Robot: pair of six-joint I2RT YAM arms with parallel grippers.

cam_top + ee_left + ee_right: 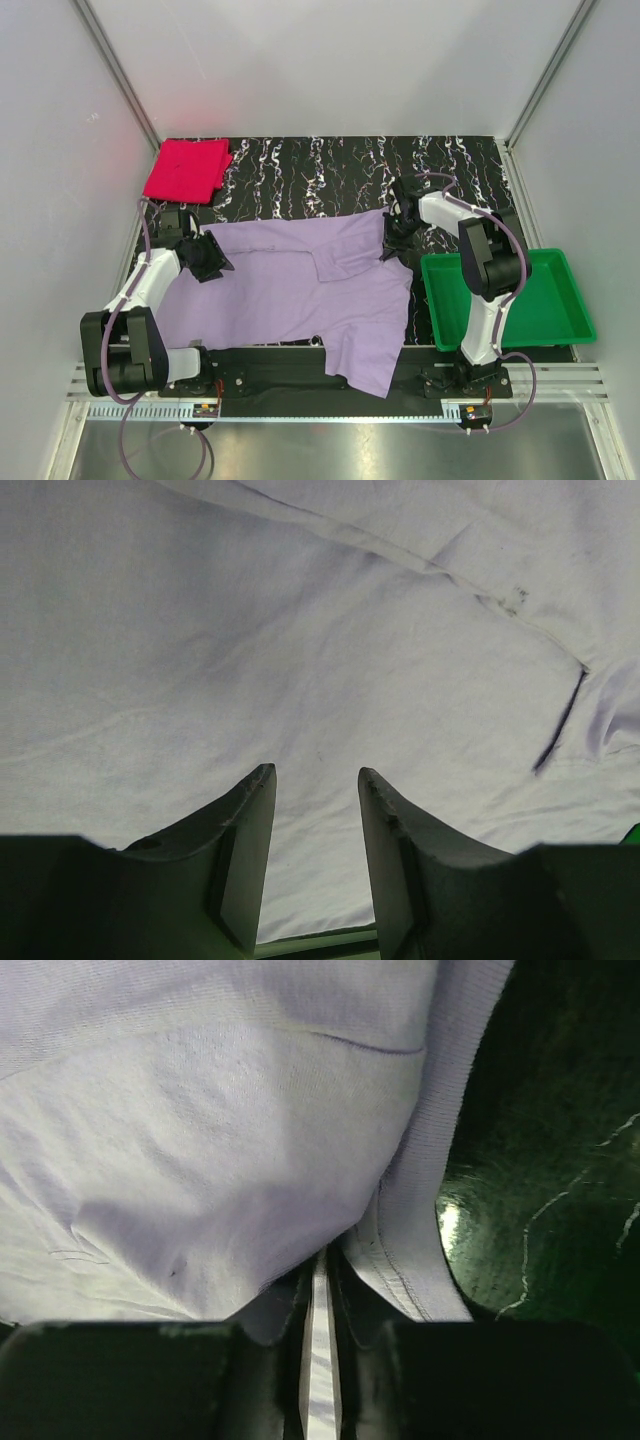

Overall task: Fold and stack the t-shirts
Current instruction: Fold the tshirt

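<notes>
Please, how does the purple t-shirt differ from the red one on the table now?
The lavender t-shirt lies spread out and wrinkled; the pink-red t-shirt is folded into a neat square. The lavender t-shirt covers the middle of the table; the pink-red t-shirt sits at its far left corner. The right gripper pinches the lavender t-shirt's edge; nothing touches the pink-red t-shirt. Both are plain cloth, without print.
</notes>
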